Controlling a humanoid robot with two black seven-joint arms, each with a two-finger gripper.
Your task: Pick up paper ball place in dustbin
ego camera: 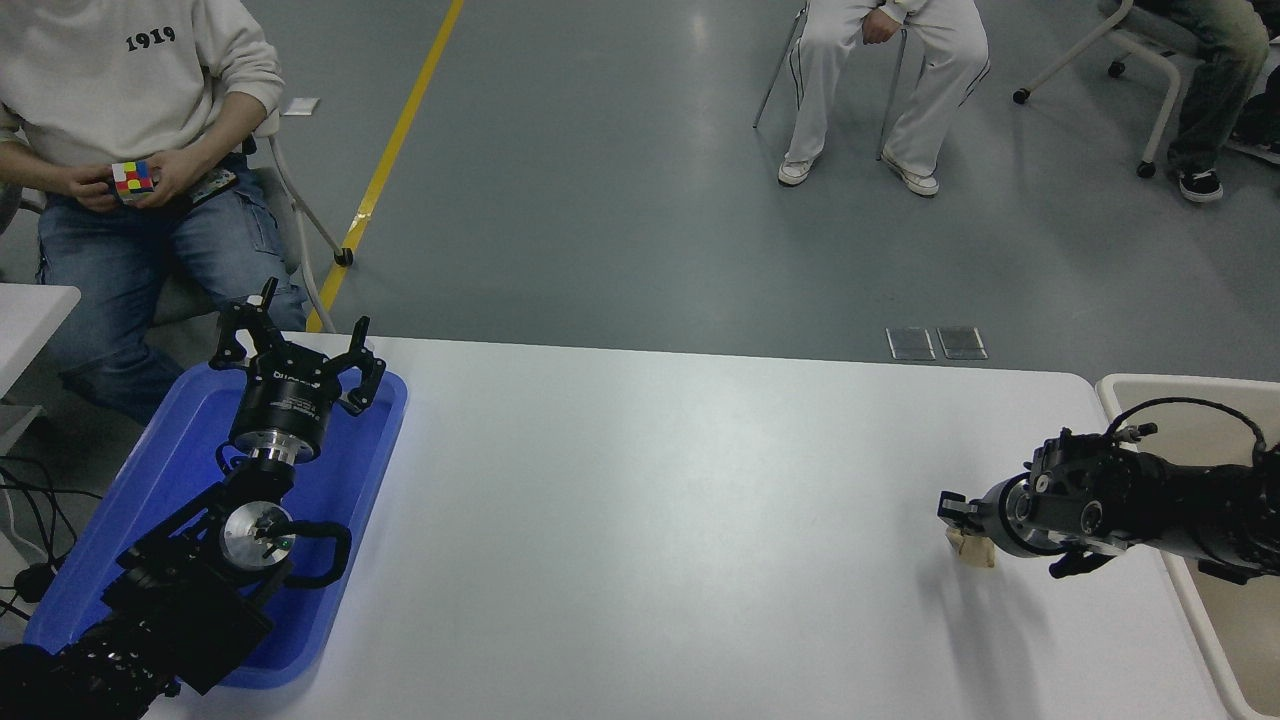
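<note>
The tan-brown paper ball (973, 551) is near the table's right end, mostly hidden under my right gripper (958, 512). The right gripper reaches in from the right edge, pointing left, and is shut on the ball low over the table. The beige dustbin (1112, 388) stands just off the table's right end, under my right arm; only its left part shows. My left gripper (298, 352) is parked open over a blue tray at the lower left.
The shallow blue tray (170, 455) lies at the table's left edge under the left arm. A person holding a colour cube sits at the far left; other people sit on chairs farther back. The white table (650, 520) ends just before the dustbin.
</note>
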